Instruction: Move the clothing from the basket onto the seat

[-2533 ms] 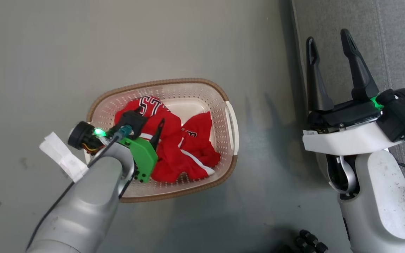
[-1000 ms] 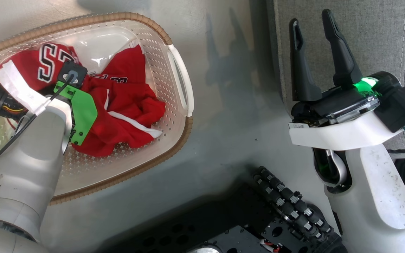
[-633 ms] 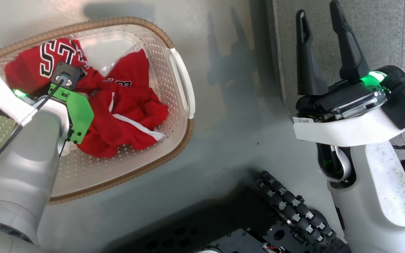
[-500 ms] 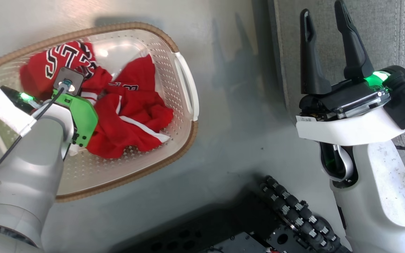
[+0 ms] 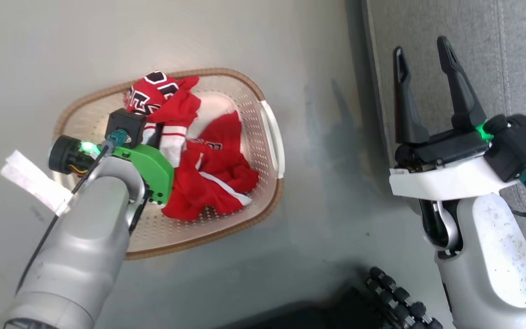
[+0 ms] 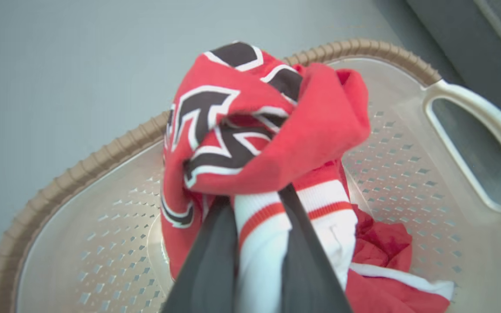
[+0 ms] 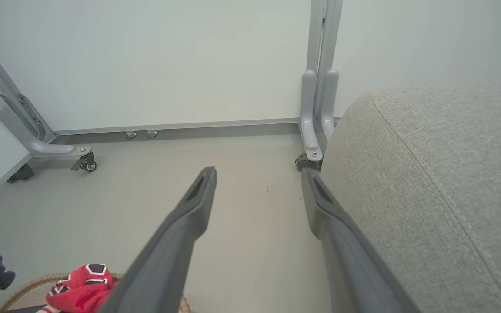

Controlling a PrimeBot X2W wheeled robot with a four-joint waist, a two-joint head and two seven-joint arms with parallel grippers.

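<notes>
The red jersey [image 6: 250, 130] with black-white lettering hangs bunched above the basket [image 6: 102, 152]. My left gripper [image 6: 257, 195] is shut on its white, red-striped sleeve. From the head, the jersey [image 5: 162, 98] is lifted near the basket's far rim [image 5: 263, 119], and the red shorts [image 5: 213, 183] with a white stripe lie on the basket floor. The jersey and my wrist hide the left fingers there. My right gripper [image 5: 421, 45] is open and holds nothing, its tips over the edge of the grey seat [image 5: 509, 55]. The seat [image 7: 442, 182] rises to the right of the right gripper [image 7: 259, 174].
The basket stands on a grey floor, with a strip of floor [image 5: 331, 151] between it and the seat. My dark base [image 5: 395, 297] shows at the bottom. Grey frame legs on casters [image 7: 318, 130] [image 7: 37, 139] stand against a white wall beyond.
My left gripper has shut on the jersey and raised it out of the pile; the shorts stay down. The head view has pulled back, so the basket looks smaller. The right gripper stays open.
</notes>
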